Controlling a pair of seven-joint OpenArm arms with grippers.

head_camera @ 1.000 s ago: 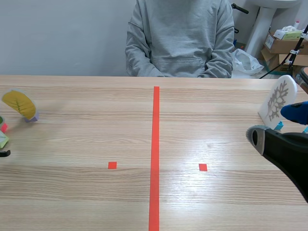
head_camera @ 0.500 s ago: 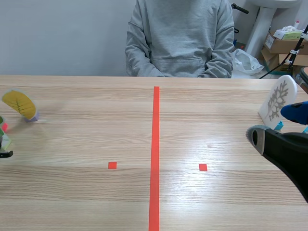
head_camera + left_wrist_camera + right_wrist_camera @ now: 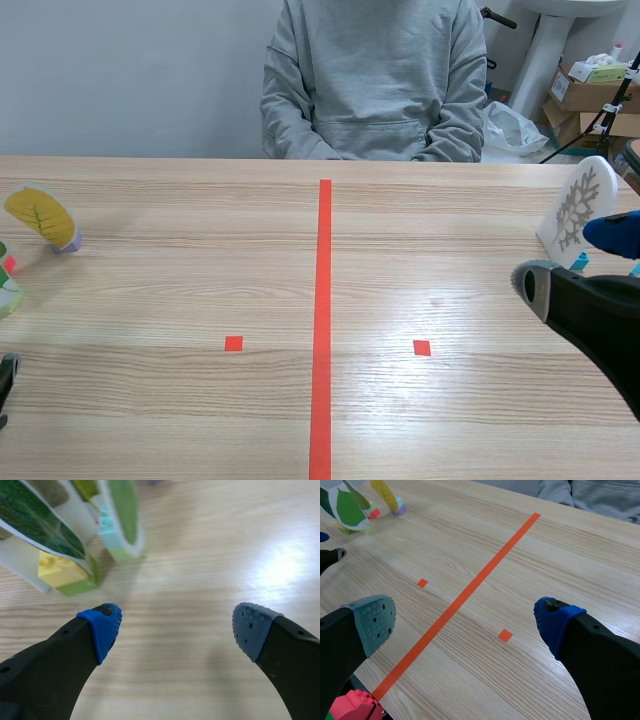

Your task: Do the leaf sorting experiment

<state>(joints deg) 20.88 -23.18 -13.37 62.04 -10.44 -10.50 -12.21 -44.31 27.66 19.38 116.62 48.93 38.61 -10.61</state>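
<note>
leaf cards (image 3: pixel 35 525) ahead of left fingers (image 3: pixel 102 625) | one leaf (image 3: pixel 40 215): table's (image 3: pixel 450 230) left edge | another leaf (image 3: pixel 578 212): right edge

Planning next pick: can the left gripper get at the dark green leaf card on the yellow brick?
Probably yes. The left gripper is open, and the dark leaf card on its yellow brick stands ahead of it, bare table between. The lighter leaf card alongside might get bumped.

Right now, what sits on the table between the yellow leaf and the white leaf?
Nothing: the scene view shows only bare table between the yellow leaf and the white leaf, crossed by the tape line.
</note>
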